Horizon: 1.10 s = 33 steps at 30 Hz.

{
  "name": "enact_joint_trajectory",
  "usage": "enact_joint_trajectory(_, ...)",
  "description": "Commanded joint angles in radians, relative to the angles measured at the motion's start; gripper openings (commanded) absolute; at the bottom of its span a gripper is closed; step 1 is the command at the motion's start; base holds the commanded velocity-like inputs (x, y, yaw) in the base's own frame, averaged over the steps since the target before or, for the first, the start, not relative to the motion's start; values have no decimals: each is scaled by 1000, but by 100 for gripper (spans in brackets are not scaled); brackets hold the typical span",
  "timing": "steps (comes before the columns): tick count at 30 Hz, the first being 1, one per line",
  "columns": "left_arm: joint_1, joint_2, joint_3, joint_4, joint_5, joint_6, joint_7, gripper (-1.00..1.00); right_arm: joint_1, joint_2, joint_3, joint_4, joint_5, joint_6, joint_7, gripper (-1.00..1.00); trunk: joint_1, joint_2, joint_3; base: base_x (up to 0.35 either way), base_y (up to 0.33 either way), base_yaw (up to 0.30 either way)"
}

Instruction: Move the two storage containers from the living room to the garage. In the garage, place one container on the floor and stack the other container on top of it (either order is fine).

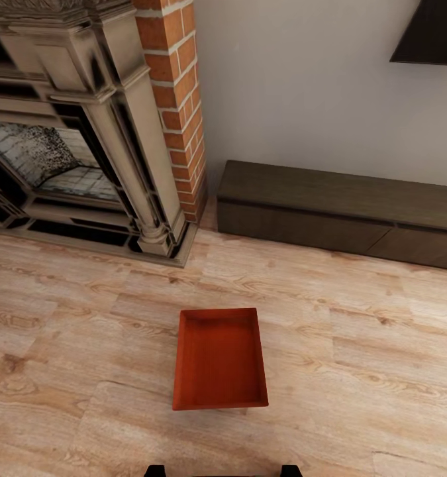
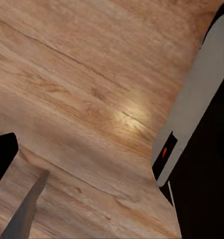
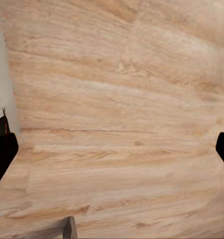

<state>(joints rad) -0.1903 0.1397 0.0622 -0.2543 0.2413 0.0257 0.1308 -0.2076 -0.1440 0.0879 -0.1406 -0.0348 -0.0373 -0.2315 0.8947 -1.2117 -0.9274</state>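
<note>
One orange-red storage container (image 1: 220, 358) rests open side up on the light wood-plank floor (image 1: 355, 344) of the living room, just ahead of me and near the middle of the head view. Its inside is bare. My right gripper (image 3: 112, 152) hangs open over bare planks, with one black fingertip (image 3: 2, 157) at each side of its wrist view. My left gripper (image 2: 112, 154) also points at bare planks; one dark fingertip (image 2: 2, 154) shows at the edge, set wide, with nothing held. The garage is out of view.
An ornate fireplace (image 1: 64, 146) with a red brick chimney (image 1: 177, 99) stands at the back left. A long dark low bench (image 1: 342, 212) runs along the pale wall at the back right, under a black TV (image 1: 432, 33). My own body (image 2: 201, 124) borders the left wrist view.
</note>
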Motion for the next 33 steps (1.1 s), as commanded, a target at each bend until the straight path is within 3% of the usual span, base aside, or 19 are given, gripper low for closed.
enact_joint_trajectory(1,0,16,4,-29,4,29,3,100,-30,-16,6,-7,-5,2,-17,100,0,0,-1,0,0,0)
enact_joint_trajectory(4,-3,39,4,-55,10,60,6,100,-114,-29,3,-11,-8,8,-35,100,0,0,-1,0,0,0)
enact_joint_trajectory(7,-20,52,4,-65,23,80,8,100,-264,-35,1,-10,-10,-4,-49,100,0,0,-1,0,0,0)
enact_joint_trajectory(8,-29,53,3,-66,23,82,9,100,-284,-35,0,-10,-10,-5,-50,100,0,0,-1,0,0,0)
enact_joint_trajectory(10,-75,55,3,-64,24,88,15,100,-345,-34,0,-9,-11,-6,-54,100,0,0,-1,0,0,0)
enact_joint_trajectory(13,-214,60,3,-43,27,116,40,100,-460,-29,0,-7,-12,-10,-81,100,0,0,-1,0,0,0)
enact_joint_trajectory(14,-255,57,3,-40,27,121,44,100,-488,-15,0,-7,-12,-11,-87,100,0,0,-1,0,0,0)
enact_joint_trajectory(16,-339,30,4,-37,27,126,47,100,-532,39,0,-7,-12,-17,-93,100,0,0,-1,0,0,0)
enact_joint_trajectory(17,-392,3,3,-36,27,128,48,100,-554,79,0,-7,-12,-26,-96,100,0,0,-1,0,0,0)
enact_joint_trajectory(18,-415,-12,3,-36,26,129,49,100,-562,100,1,-7,-12,-32,-97,100,0,0,-1,0,0,0)
enact_joint_trajectory(19,-452,-45,2,-36,22,129,50,100,-573,142,1,-7,-12,-43,-98,100,0,0,-1,0,0,0)
enact_joint_trajectory(20,-467,-62,2,-37,20,128,50,100,-577,163,1,-7,-12,-48,-98,100,0,0,-1,0,0,0)
enact_joint_trajectory(22,-502,-146,-1,-52,5,121,54,100,-587,247,2,-7,-7,-66,-98,100,0,0,-1,0,0,0)
enact_joint_trajectory(24,-511,-182,-3,-59,-7,119,56,100,-589,278,4,-7,-3,-73,-98,100,0,0,-1,0,0,0)
enact_joint_trajectory(26,-521,-238,-6,-67,-60,114,58,100,-592,318,7,-7,3,-84,-98,100,0,0,-1,0,0,0)
enact_joint_trajectory(32,-525,-277,-6,-73,-183,58,59,100,-593,318,9,-6,1,-122,-87,100,0,0,-1,0,0,0)
enact_joint_trajectory(33,-526,-292,-6,-69,-206,41,59,100,-593,318,9,-5,0,-127,-84,100,0,0,-1,0,0,0)
